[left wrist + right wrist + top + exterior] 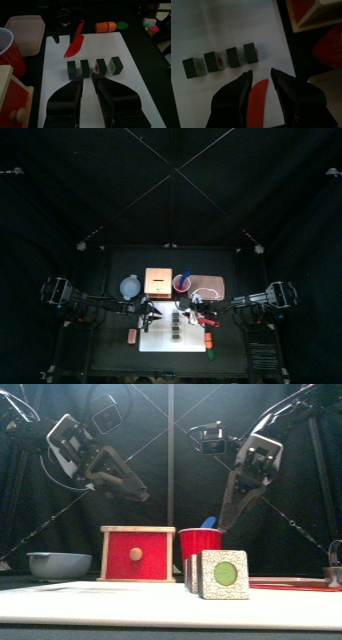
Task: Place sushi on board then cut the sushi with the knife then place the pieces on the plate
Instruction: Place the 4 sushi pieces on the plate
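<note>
My right claw (262, 75) open above red knife (256, 99); left claw (89, 82) apart, empty. Risk: slanted blade topples sushi blocks (85, 70).

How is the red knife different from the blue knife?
The red knife is red and the blue knife is blue. The red knife lies under the right gripper on the white board; the blue knife stands in the red cup. The red knife shows its whole blade; only the blue knife's top pokes above the rim. Both are toy knives.
</note>
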Motion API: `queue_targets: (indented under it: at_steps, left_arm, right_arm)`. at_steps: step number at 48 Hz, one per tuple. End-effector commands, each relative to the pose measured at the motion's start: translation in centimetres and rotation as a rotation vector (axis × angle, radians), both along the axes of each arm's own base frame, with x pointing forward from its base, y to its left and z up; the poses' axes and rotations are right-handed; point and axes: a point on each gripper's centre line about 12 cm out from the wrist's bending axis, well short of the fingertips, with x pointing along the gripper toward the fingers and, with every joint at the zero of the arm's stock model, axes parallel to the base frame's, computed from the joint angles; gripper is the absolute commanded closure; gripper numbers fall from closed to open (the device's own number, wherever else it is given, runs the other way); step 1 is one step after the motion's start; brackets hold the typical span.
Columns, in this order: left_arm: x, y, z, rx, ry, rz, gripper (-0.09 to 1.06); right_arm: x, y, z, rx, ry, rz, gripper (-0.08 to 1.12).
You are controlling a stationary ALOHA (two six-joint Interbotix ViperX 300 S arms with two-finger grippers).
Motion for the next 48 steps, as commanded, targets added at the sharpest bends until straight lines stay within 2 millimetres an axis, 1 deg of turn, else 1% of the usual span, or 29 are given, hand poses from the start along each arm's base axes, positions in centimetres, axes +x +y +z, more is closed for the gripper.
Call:
queue_targets:
  at_steps: [1,5,12,17,34,48]
  left_arm:
    - [0.2,0.0,0.6,-0.003,-0.023,0.003,0.32]
    - [0.0,0.1,0.4,-0.003,-0.018,0.003,0.32]
    - [-0.1,0.1,0.2,-0.004,-0.012,0.005,0.32]
    - [-0.2,0.1,0.1,-0.002,-0.007,0.004,0.32]
    - [-0.3,0.1,-0.1,-0.004,-0.001,0.006,0.32]
    - [-0.3,0.1,-0.2,-0.005,0.002,0.007,0.33]
  right_arm:
    - [1.8,0.0,1.2,-0.005,-0.05,0.008,0.29]
    - [2.5,0.0,0.8,-0.01,-0.044,0.012,0.26]
    - [3.3,0.0,-0.1,-0.011,-0.022,0.01,0.17]
    - [3.7,0.0,-0.5,-0.012,-0.015,0.012,0.14]
    - [4.7,0.1,-1.9,-0.017,0.019,0.014,0.14]
    - [4.9,0.2,-2.9,-0.02,0.044,0.018,0.18]
